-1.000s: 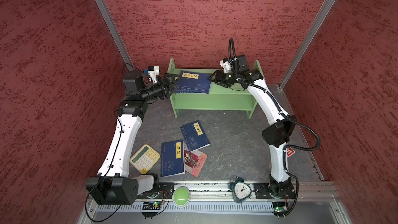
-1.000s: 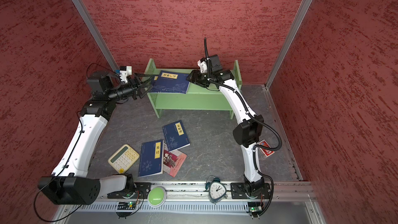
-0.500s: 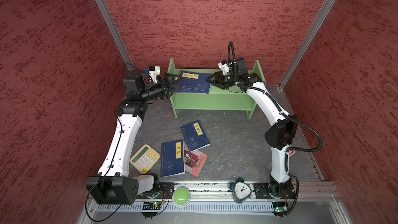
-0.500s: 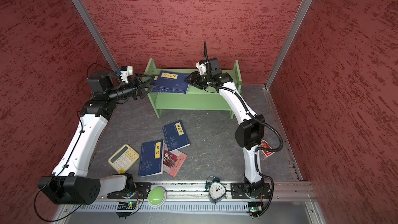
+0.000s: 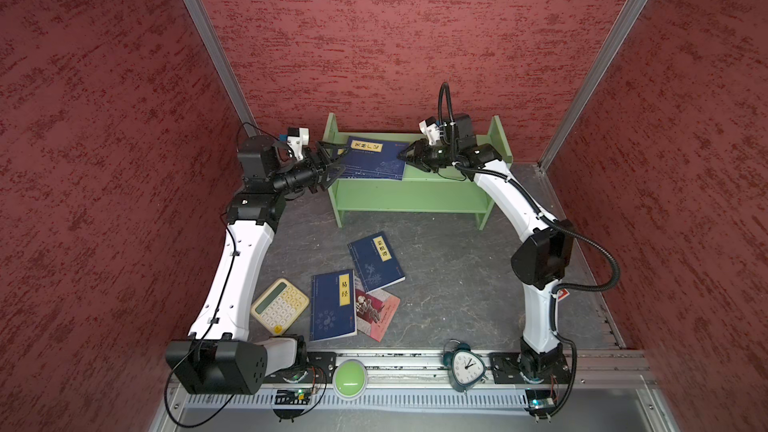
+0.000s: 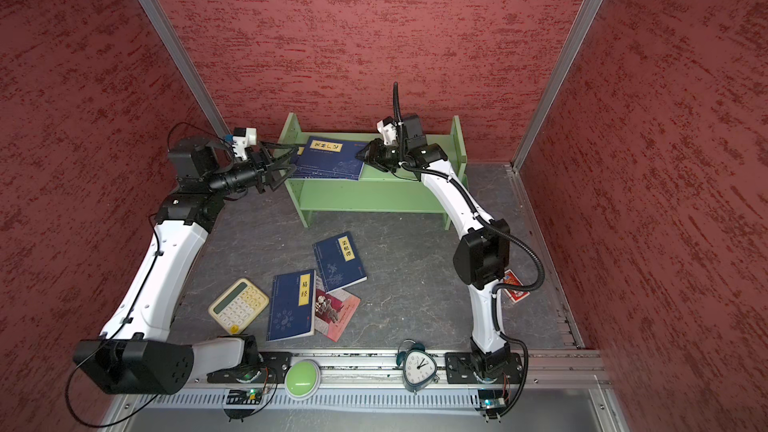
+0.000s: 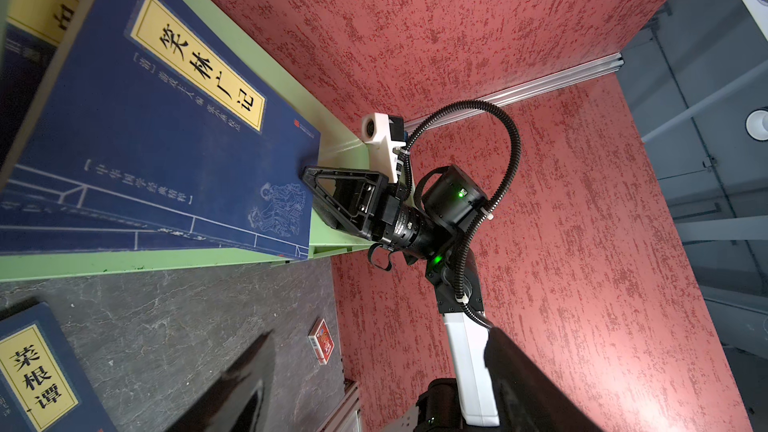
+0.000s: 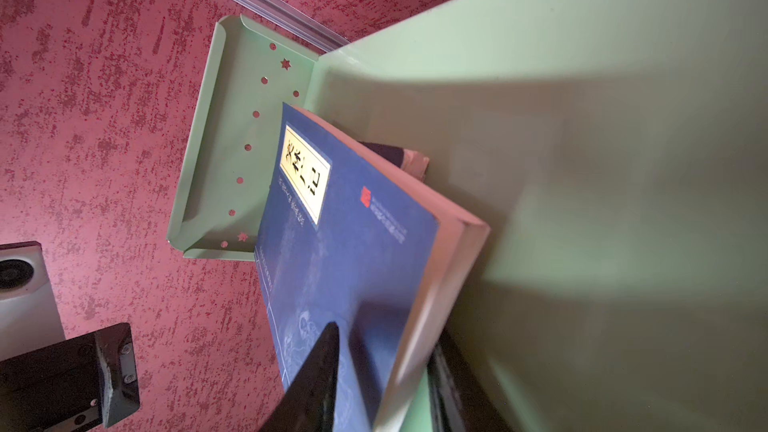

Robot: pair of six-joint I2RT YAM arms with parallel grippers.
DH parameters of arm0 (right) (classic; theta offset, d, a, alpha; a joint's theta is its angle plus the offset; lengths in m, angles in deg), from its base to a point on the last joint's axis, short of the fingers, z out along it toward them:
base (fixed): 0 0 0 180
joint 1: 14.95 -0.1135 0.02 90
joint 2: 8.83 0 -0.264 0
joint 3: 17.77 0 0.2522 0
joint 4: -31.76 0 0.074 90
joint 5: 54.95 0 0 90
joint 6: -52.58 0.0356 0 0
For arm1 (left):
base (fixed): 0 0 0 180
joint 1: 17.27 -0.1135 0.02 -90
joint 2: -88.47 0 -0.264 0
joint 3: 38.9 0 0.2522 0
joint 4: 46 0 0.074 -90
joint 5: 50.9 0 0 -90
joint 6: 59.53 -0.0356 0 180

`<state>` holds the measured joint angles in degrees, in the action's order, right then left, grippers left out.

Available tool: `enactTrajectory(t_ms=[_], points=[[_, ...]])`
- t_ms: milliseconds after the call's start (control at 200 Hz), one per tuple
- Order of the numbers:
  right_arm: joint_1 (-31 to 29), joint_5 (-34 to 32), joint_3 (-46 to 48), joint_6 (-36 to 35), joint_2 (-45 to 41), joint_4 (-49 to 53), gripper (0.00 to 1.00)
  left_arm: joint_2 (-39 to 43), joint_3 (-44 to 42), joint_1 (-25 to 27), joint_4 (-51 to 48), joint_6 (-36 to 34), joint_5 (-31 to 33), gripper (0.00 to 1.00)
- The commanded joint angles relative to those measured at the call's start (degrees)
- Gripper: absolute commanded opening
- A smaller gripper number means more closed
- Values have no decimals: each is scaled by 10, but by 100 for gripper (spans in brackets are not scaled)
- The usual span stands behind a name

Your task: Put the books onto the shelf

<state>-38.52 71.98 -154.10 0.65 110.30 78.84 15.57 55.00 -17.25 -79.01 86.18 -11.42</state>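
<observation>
A navy book (image 5: 374, 158) lies tilted on the top of the green shelf (image 5: 407, 197), resting on another navy book (image 7: 37, 6) at the shelf's left end. My right gripper (image 5: 401, 155) (image 8: 386, 338) straddles the top book's right edge, one finger (image 8: 320, 367) over the cover with a small gap showing, the other under it; it is closing. My left gripper (image 5: 338, 160) (image 7: 374, 401) hovers open just outside the shelf's left panel, holding nothing. On the floor lie two navy books (image 5: 376, 261) (image 5: 333, 305) and a red-pink book (image 5: 378, 311) partly under them.
A cream calculator (image 5: 280, 305) lies left of the floor books. An alarm clock (image 5: 465, 367) and a green button (image 5: 350, 382) sit on the front rail. A small red card box (image 6: 515, 288) lies by the right arm. Red walls close in on three sides.
My right gripper has stayed at the top book's right edge, and its jaws have narrowed around that edge. The left arm has not moved.
</observation>
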Motion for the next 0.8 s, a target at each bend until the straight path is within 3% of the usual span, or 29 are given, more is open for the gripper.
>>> enactTrajectory(t_ms=[0,150,361,611,796], points=[[-2,4,29,15,2,7,35,3,9,-3,13,-1,-6,79],[1,13,37,19,0,-6,28,4,9,-4,13,1,-6,79],[10,29,35,2,-2,1,10,5,8,-5,12,0,-5,79],[37,45,13,-33,-1,29,8,7,11,-7,9,-3,-4,79],[46,70,-54,-77,26,91,9,6,12,-9,9,-3,-3,80]])
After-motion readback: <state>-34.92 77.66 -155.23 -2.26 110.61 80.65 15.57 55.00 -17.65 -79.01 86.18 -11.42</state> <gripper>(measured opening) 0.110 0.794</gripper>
